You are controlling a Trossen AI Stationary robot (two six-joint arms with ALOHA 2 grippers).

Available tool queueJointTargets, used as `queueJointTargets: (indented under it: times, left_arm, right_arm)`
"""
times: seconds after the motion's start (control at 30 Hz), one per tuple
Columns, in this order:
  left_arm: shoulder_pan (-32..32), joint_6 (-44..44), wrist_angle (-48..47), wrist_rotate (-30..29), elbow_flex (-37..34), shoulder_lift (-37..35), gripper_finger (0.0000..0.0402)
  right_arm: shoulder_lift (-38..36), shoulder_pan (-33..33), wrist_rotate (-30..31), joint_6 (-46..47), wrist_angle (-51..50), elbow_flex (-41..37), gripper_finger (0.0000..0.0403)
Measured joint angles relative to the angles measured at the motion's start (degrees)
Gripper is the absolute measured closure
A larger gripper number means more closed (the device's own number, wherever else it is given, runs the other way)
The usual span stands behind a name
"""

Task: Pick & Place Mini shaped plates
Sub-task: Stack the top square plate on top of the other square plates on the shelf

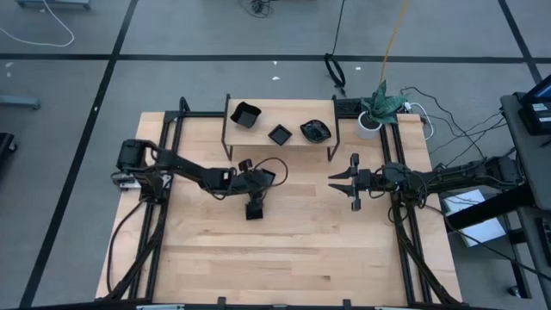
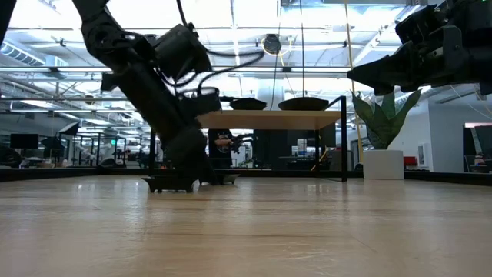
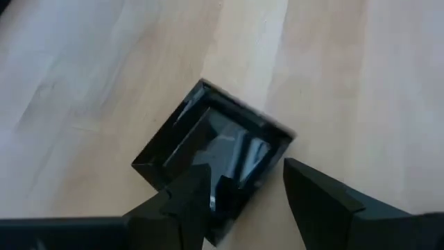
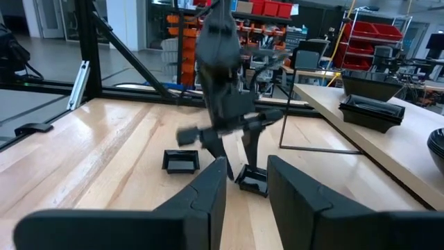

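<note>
Three glossy black plates sit on a small raised shelf (image 1: 264,123) at the table's far side: a larger square (image 1: 245,114), a smaller square (image 1: 280,133) and a roundish wavy one (image 1: 315,131). Two more square plates rest flat on the table: one (image 1: 244,164) beside the left arm, the other (image 3: 215,160) under my left gripper (image 3: 257,201). That gripper is open and lowered from above. One finger (image 3: 184,205) stands over the plate's hollow and the other (image 3: 326,201) outside its rim. My right gripper (image 1: 336,182) hovers open above the table's right half, touching nothing. My left gripper straddles one rim (image 3: 267,170) of the square plate from above, one finger inside and one outside. I cannot tell whether either finger touches it. The plate lies flat on the table.
The shelf stands on thin black legs (image 2: 344,138) at the far middle. A potted plant (image 1: 379,108) stands at the far right corner. Black frame rails run along the left and right table edges. Bare wood (image 1: 284,258) fills the near half.
</note>
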Motion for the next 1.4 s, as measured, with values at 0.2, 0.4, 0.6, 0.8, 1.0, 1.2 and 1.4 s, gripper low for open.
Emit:
queueJointTargets:
  times: [0.2, 0.4, 0.6, 0.8, 1.0, 1.2, 1.4]
  left_arm:
    - [-0.12, -12.76, -2.81, 4.04, 0.03, -6.59, 0.0215]
    - [5.08, -33.25, -7.1, 3.55, 0.05, -9.85, 0.0215]
    - [7.35, -40.04, -9.59, 3.49, -0.05, -7.88, 0.0215]
    - [7.2, -41.77, -9.39, 1.7, -0.03, -4.22, 0.0215]
    - [7.2, -41.76, -8.85, 1.05, 0.01, -1.82, 0.0215]
    - [7.2, -41.71, -8.49, 1.03, 0.01, -1.65, 0.0215]
    - [7.2, -41.75, -8.43, 1.3, 0.01, -1.65, 0.0231]
  right_arm:
    - [-0.02, 0.0, 0.0, -0.04, -0.39, 0.02, 0.031]
    - [0.0, 0.0, 0.09, -0.09, -0.37, 0.02, 0.031]
    - [0.0, 0.0, 0.11, -0.02, -0.17, 0.04, 0.031]
    - [-0.01, 0.02, 0.14, -0.02, -0.37, 0.04, 0.031]
    - [-0.02, 0.02, 0.09, 0.0, -0.37, 0.04, 0.031]
    - [0.0, 0.02, 0.15, 0.0, -0.39, 0.04, 0.031]
    - [0.0, 0.02, 0.15, 0.0, -0.39, 0.04, 0.031]
